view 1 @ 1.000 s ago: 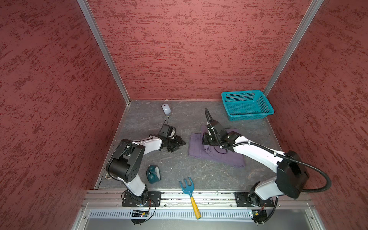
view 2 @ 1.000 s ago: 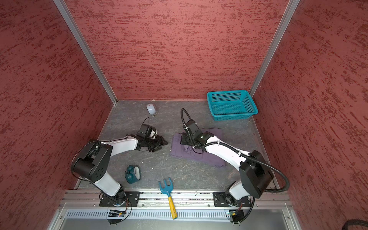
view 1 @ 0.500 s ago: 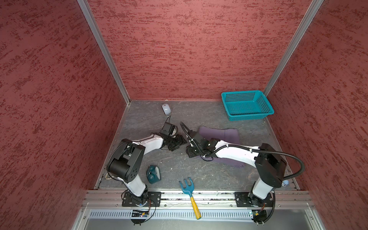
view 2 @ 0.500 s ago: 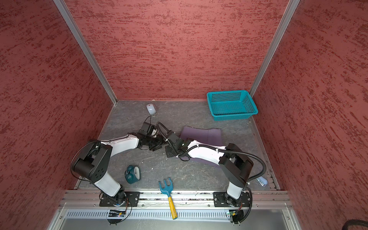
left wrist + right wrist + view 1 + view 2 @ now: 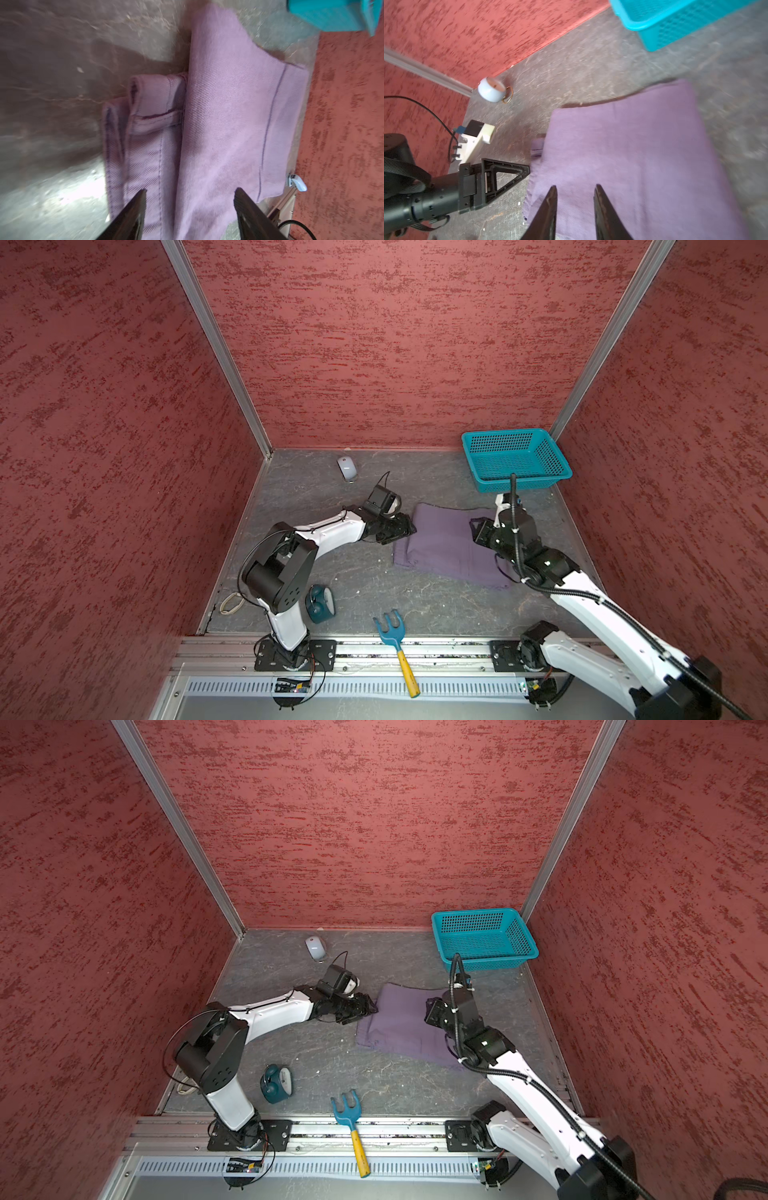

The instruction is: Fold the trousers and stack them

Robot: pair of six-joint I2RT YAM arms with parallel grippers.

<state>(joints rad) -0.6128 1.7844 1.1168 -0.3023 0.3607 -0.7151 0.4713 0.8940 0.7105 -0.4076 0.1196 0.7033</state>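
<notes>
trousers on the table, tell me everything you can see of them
The trousers are muted purple twill cloth, folded into a rough rectangle lying flat on the grey table, nearer than the teal basket and apart from it. The left wrist view shows a stitched waistband and belt loop peeking from under the top layer. The left gripper and right gripper have open jaws over it; contact is unclear.

A teal basket (image 5: pixel 540 483) is sitting just beyond my right gripper (image 5: pixel 473 526); a white mouse (image 5: pixel 347 468) is lying beyond my left gripper (image 5: pixel 410 529), a teal clock (image 5: pixel 320 605) and blue rake (image 5: pixel 390 626) (yellow-handled) resting nearer me than both.
</notes>
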